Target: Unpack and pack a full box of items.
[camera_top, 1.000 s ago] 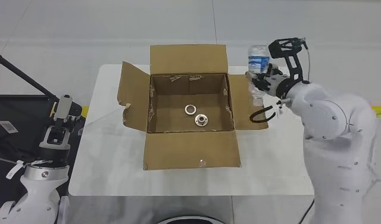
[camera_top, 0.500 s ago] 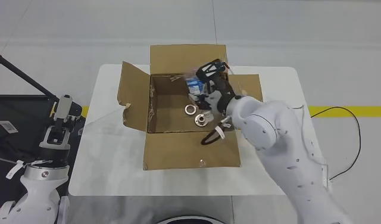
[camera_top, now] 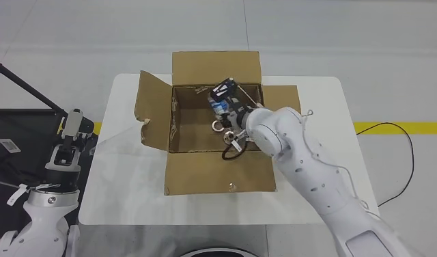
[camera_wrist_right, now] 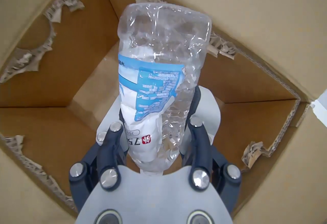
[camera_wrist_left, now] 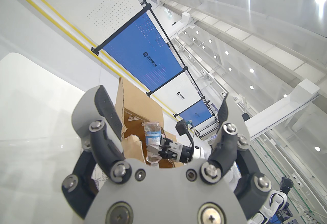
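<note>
An open cardboard box [camera_top: 218, 171] stands mid-table with its flaps spread. My right gripper [camera_wrist_right: 155, 133] is shut on a crumpled clear water bottle [camera_wrist_right: 158, 56] with a blue label, held over the box's inside near the far wall. From above, the bottle [camera_top: 220, 98] and right gripper [camera_top: 229, 112] sit over the box's far middle. A metal ring [camera_top: 217, 126] lies on the box floor; a second one beside it is partly hidden by the arm. My left gripper [camera_wrist_left: 164, 97] is open and holds nothing, off the table's left side [camera_top: 72, 124].
The white table [camera_top: 307, 188] has bare room left and right of the box. The box's torn inner edges [camera_wrist_right: 30, 61] ring the opening. A black stand [camera_top: 27, 93] and dark surface lie beyond the table's left edge.
My right arm carried the bottle from beyond the box's right flap leftward into the box opening, then slightly farther left. The left arm has not moved.
</note>
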Available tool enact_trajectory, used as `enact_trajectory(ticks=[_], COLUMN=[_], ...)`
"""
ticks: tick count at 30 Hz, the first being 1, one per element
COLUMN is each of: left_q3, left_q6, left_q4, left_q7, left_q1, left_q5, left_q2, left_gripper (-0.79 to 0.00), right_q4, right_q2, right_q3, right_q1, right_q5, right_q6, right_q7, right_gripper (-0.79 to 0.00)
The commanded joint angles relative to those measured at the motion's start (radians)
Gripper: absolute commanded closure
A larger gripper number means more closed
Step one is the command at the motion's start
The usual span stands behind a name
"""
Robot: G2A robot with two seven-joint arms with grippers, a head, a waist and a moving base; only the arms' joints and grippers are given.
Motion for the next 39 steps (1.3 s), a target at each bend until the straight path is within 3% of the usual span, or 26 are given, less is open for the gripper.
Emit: enact_trajectory(ticks=[1, 14, 17, 28, 29, 34, 39], left_q3=[0.0, 0.0, 0.0, 0.0, 0.0, 0.0, 0.0], left_q6=[0.0, 0.0, 0.0, 0.0, 0.0, 0.0, 0.0], left_q4=[0.0, 0.0, 0.0, 0.0, 0.0, 0.0, 0.0], left_q7=[0.0, 0.0, 0.0, 0.0, 0.0, 0.0, 0.0], left_q1=[0.0, 0.0, 0.0, 0.0, 0.0, 0.0, 0.0], left_q5=[0.0, 0.0, 0.0, 0.0, 0.0, 0.0, 0.0], left_q2=[0.0, 0.0, 0.0, 0.0, 0.0, 0.0, 0.0], left_gripper=[-0.785, -0.785, -0.785, -0.785, -0.785, -0.785, -0.785], right_q4=[0.021, 0.171, 0.191, 0.204, 0.197, 0.139, 0.053], right_q2=[-0.001, -0.028, -0.035, -0.046, -0.046, -0.037, -0.024], right_q3=[-0.008, -0.062, -0.07, -0.062, -0.06, -0.034, 0.013], right_q1=[0.002, 0.032, 0.039, 0.04, 0.036, 0.005, -0.039], right_q5=[-0.024, -0.109, -0.117, -0.139, -0.144, -0.171, -0.17], right_q6=[-0.005, -0.003, -0.011, -0.022, -0.026, -0.04, -0.055], right_q7=[0.004, 0.008, 0.014, 0.018, 0.022, 0.044, 0.056], right_gripper=[0.0, 0.0, -0.129, -0.382, -0.471, -0.742, -0.785])
